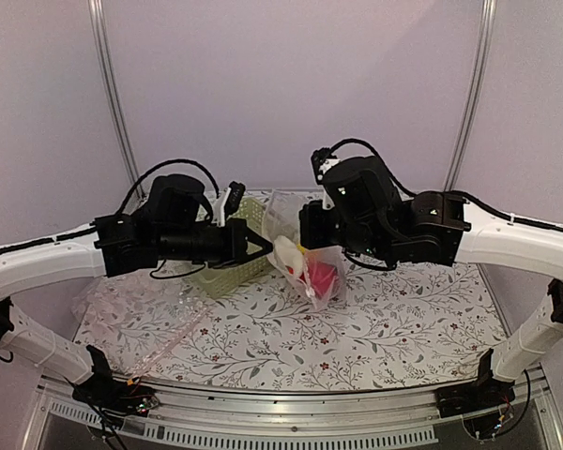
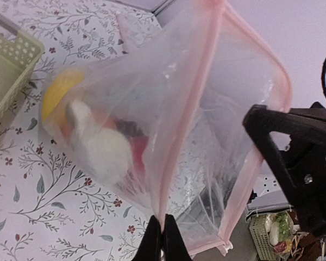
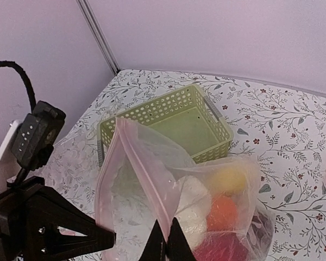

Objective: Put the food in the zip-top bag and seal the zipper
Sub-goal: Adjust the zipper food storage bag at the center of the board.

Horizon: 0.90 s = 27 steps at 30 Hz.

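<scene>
- Soft, even, pinkish-white light; only faint shadows on the table.
- Top view: moderately bright, slightly soft; the wall posts lean and bow slightly toward the left and right edges.
- Left wrist view: the zip-top bag and the white food are blurred, with pale glare streaks on the plastic.
- Right wrist view: sharper, with the far floral cloth crisp.
</scene>
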Available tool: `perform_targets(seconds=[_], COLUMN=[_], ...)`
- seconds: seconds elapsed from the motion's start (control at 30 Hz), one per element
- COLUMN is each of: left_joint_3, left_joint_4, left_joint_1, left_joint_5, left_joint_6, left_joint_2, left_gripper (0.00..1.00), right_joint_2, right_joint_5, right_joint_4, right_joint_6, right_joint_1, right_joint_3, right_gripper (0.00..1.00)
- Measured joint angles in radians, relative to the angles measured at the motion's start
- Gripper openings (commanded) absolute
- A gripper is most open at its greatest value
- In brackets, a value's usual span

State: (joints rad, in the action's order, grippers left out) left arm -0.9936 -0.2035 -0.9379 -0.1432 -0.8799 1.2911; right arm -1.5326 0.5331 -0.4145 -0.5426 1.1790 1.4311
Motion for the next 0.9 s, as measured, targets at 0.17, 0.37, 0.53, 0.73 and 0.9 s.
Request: perform_targets(seconds=[0.17,0.37,0.53,0.73,0.9], left_joint_3=[-0.197,-0.263,-0.225,-0.114,-0.059], left_joint_4=[0.009,0.045,0.052,0.051,0.051], left_joint_1=[0.009,0.009,0.009,0.033,0.088], left_joint_5=[-0.092,-0.185,-0.188,-0.127,-0.088], left_joint_6=[0.053,0.055,0.030,-0.003,-0.018], left_joint_2=[0.001,0.009,0.018,0.010,-0.029], left_gripper=[0.00,0.00,0.00,0.00,0.00], right_joint_2=[0.006,0.032,0.034,0.034,0.085], right_joint_5=[0.039,0.079,0.087,0.072,0.033], right_joint_4=[-0.031,-0.050,-0.060,-0.066,-0.047], right_joint_6=[0.060,0.097,0.103,0.105,0.112], right_joint_1=[-0.002,-0.008,-0.018,-0.022,-0.022], right_joint_3=[0.083,0.100,0.100,0.098,0.021], right_gripper=[0.04,0.04,0.06,0.53,0.74])
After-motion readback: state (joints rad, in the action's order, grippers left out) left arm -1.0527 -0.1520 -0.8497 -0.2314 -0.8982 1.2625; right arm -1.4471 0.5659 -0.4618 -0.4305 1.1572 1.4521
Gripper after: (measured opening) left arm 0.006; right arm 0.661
